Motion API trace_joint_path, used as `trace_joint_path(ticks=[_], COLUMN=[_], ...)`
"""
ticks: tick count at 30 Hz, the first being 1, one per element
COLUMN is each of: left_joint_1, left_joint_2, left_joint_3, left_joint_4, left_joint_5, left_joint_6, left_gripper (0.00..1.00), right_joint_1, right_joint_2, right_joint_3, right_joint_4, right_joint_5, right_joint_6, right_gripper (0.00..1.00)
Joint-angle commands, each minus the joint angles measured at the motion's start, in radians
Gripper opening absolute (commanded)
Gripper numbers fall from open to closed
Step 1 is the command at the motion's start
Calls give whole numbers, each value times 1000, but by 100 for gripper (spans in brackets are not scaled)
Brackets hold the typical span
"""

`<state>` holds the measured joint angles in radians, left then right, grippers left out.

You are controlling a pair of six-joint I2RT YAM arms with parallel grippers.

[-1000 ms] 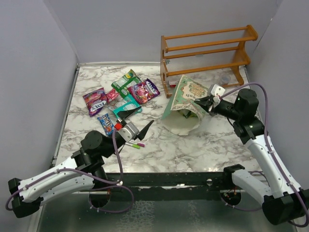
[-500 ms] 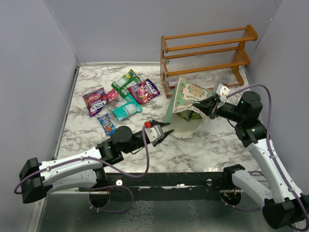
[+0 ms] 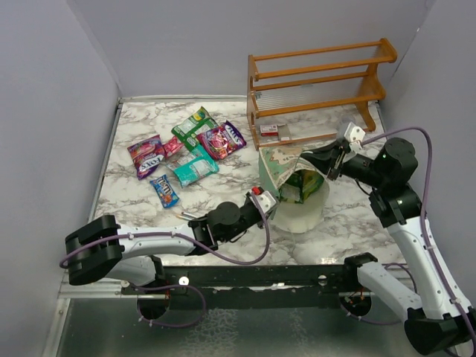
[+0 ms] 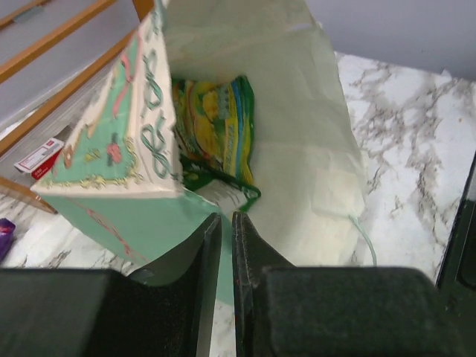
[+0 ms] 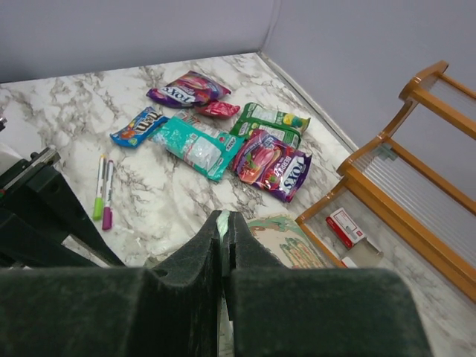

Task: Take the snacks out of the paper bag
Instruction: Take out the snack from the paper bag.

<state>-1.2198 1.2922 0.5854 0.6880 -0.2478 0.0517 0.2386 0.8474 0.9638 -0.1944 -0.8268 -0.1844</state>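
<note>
Paper bag (image 3: pixel 279 160) rim pinched by right gripper (image 3: pixel 311 158); left gripper (image 3: pixel 269 204) near-closed, hold unclear; rack (image 3: pixel 320 52) behind.

At least two packets are contained in the bag (image 3: pixel 301 216); other packets (image 3: pixel 195 167) are spread on the counter (image 3: pixel 357 223) left of the bag; the rack (image 3: pixel 320 51) is set behind it.

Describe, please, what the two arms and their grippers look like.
Both the left arm and right arm have white link shells with bulky black joints. A purple-grey cable loops loosely along each. The left gripper and right gripper have matte black, wedge-shaped fingers. A red tab marks the left wrist; a white block sits on the right.
</note>
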Motion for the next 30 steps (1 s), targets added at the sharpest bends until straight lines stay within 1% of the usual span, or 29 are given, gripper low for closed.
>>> trace_joint_path(ticks=[1,5,7,9,12,13,16,17,20,23,26,27,29,30], left_joint_1=[-5,-10,-37,-78,-121,-126,-138,-152,-210,-224,-227,-227,-221,-211], left_joint_2=[-28,-50,-63,-74,-71,-63,-17,3,75,122,155,175,228,260], left_joint_3=[3,14,21,29,34,35,55,75,120,134,138,155,220,262], left_joint_4=[95,61,52,35,21,22,13,-4,-5,35,80,74,13,-29], left_joint_5=[-29,44,54,41,-37,-60,-85,-98,-168,-187,-204,-225,-258,-271], left_joint_6=[-62,-73,-75,-51,-35,-35,-33,-25,6,-11,-16,-17,-23,-36], left_gripper=[15,18,21,24,25,24,9,8,7,9,11,12,12,8], right_joint_1=[1,1,1,1,1,1,1,1,1,1,1,1,1,1], right_joint_2=[-73,-100,-88,-64,-35,-27,-18,-18,-17,-12,-2,2,5,4], right_joint_3=[29,-11,-18,-8,15,20,27,26,27,39,52,56,64,70], right_joint_4=[-37,-13,5,10,14,19,44,53,66,57,47,42,40,39], right_joint_5=[44,22,-3,-17,-29,-34,-46,-47,-24,11,11,4,-6,-9], right_joint_6=[5,18,31,46,58,65,87,96,116,141,157,160,171,175], right_gripper=[2,2,2,2,2,2,2,2,2,2,2,2,2,2])
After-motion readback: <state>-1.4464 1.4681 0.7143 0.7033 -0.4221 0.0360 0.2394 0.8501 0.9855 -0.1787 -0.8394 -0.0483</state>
